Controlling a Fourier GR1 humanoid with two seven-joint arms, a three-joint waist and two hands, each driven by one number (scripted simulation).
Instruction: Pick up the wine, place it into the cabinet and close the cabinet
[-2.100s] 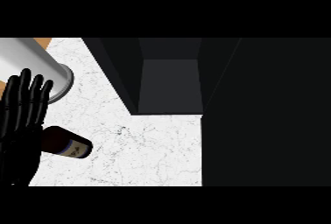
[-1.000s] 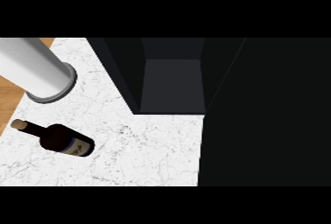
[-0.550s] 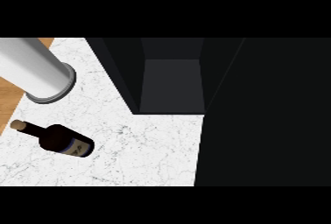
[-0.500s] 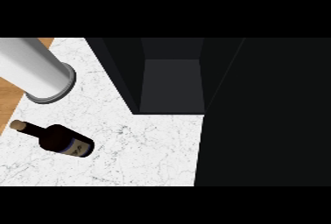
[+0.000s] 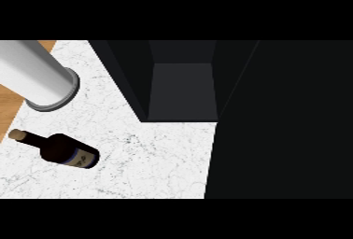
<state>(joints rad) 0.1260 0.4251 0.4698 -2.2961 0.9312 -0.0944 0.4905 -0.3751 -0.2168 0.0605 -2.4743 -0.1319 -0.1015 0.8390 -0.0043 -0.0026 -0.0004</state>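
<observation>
From the head view, the wine bottle (image 5: 62,150) stands upright on the white marbled surface (image 5: 158,158), near the view's left edge, with its corked neck pointing up and to the left and its labelled base toward the lower right. It touches nothing else. Above it, a grey cylinder stands in the upper left corner, its round base on the surface. Both hands are out of sight. The dark cabinet (image 5: 183,88) stands at the top centre, its open compartment facing the surface, well apart from the bottle. A strip of wooden floor (image 5: 10,100) shows at the left edge
</observation>
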